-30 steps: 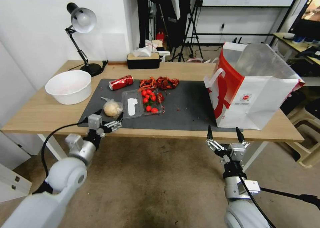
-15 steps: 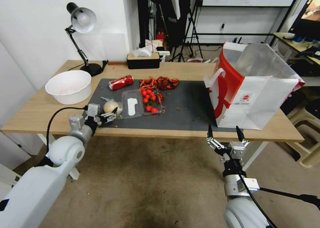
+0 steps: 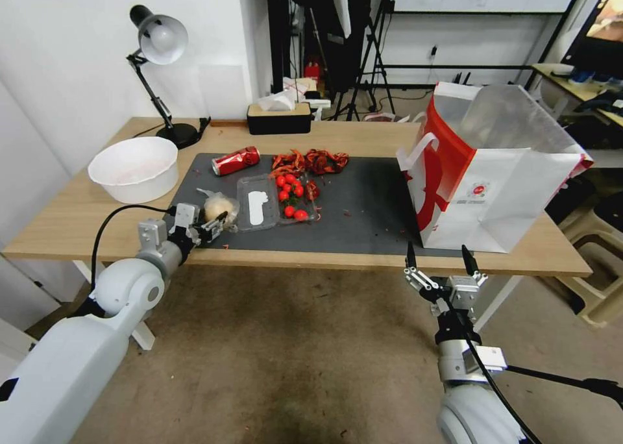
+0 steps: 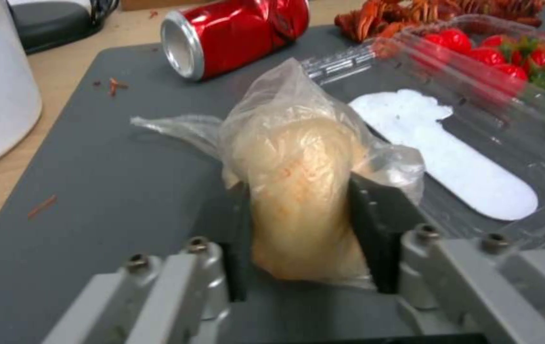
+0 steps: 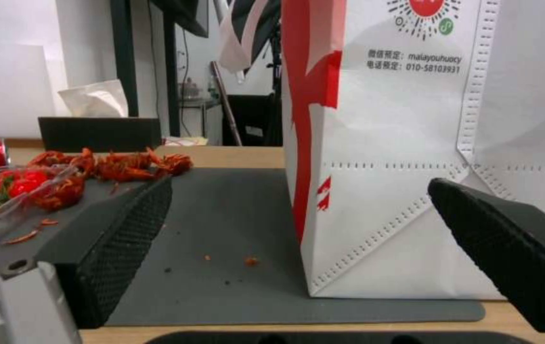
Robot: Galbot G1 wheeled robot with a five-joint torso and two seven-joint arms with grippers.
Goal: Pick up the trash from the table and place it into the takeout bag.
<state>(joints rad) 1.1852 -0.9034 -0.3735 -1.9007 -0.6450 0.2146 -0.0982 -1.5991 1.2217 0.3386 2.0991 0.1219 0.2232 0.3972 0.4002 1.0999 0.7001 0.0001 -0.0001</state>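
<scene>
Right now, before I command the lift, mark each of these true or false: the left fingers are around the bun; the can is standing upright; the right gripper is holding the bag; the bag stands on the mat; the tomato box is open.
1. The left gripper has its fingers on either side of the bun. True.
2. The can is upright. False: it lies on its side on the mat.
3. The right gripper holds the bag. False: it is open, at the table's near edge, apart from the bag.
4. The bag stands on the mat. True.
5. The tomato box is open. True.

Wrapped bun (image 4: 298,191) on mat, red can (image 3: 235,160) toppled, bag (image 3: 500,171) upright
</scene>
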